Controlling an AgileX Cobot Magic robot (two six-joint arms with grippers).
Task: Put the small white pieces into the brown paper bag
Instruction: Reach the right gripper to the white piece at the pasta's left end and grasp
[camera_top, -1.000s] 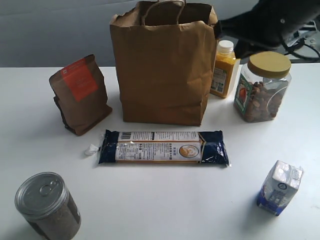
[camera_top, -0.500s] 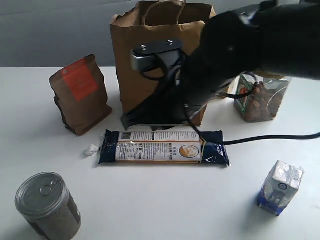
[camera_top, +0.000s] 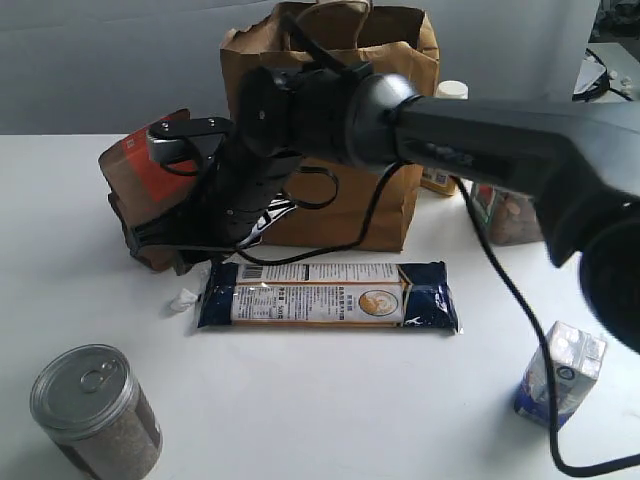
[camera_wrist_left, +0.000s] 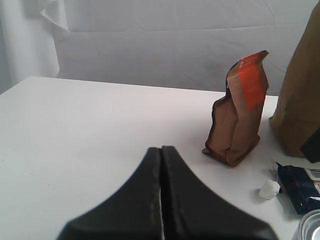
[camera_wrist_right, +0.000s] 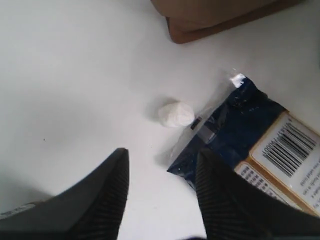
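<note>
One small white piece (camera_top: 183, 298) lies on the table off the left end of a long blue packet (camera_top: 330, 295); it also shows as the white piece (camera_wrist_right: 176, 114) and the white piece (camera_wrist_left: 269, 190). No other white piece is in view. The brown paper bag (camera_top: 400, 60) stands upright at the back, partly hidden by my right arm. My right gripper (camera_top: 185, 255) reaches across to the left and hangs part open (camera_wrist_right: 160, 160) well above the table, a short way from the piece, with nothing between its fingers. My left gripper (camera_wrist_left: 161, 150) is shut and empty, off to the left.
A brown pouch with an orange label (camera_top: 150, 160) stands just behind my right gripper. A tin can (camera_top: 95, 410) is at the front left and a blue carton (camera_top: 562, 375) at the front right. A nut jar (camera_top: 510, 215) and juice bottle (camera_top: 450, 90) stand right of the bag.
My right arm has swung from the back right across the bag to the left and come down in front of the pouch, near the white piece. Nothing on the table has moved.
</note>
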